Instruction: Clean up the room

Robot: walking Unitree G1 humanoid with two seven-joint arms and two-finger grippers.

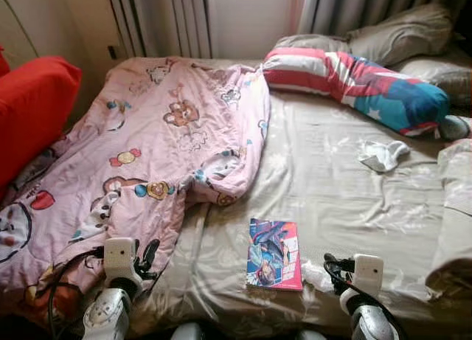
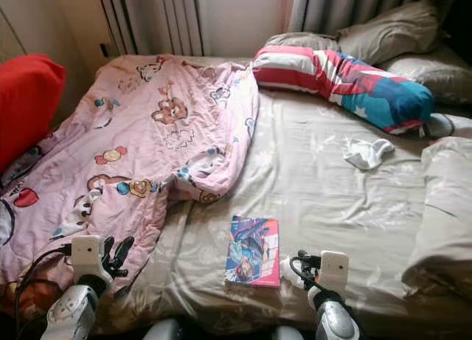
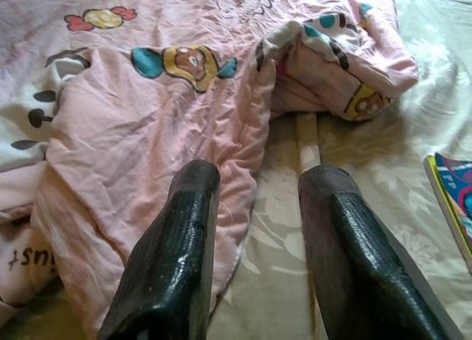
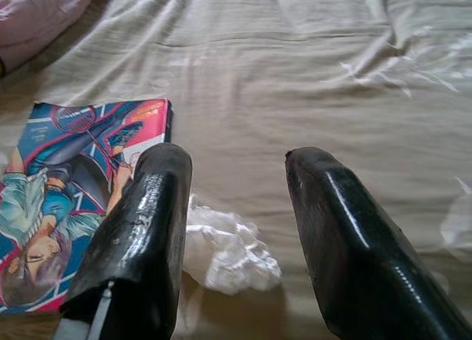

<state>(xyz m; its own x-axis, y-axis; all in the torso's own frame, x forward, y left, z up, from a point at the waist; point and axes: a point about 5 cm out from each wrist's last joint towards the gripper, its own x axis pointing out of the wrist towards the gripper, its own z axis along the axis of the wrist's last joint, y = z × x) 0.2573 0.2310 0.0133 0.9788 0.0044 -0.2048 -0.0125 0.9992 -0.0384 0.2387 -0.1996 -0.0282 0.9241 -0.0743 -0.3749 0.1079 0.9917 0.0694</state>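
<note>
Crumpled white tissue (image 4: 228, 255) lies on the bed (image 1: 346, 200), just beside the comic book (image 1: 274, 253), directly ahead at twelve o'clock of my right hand (image 4: 236, 207), fingers spread. My left hand (image 3: 254, 229), also spread, faces the pink quilt (image 1: 147, 155). Right is nearer.

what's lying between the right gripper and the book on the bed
A crumpled white tissue lies on the sheet between the open right gripper and the book, clearest in the right wrist view.
</note>
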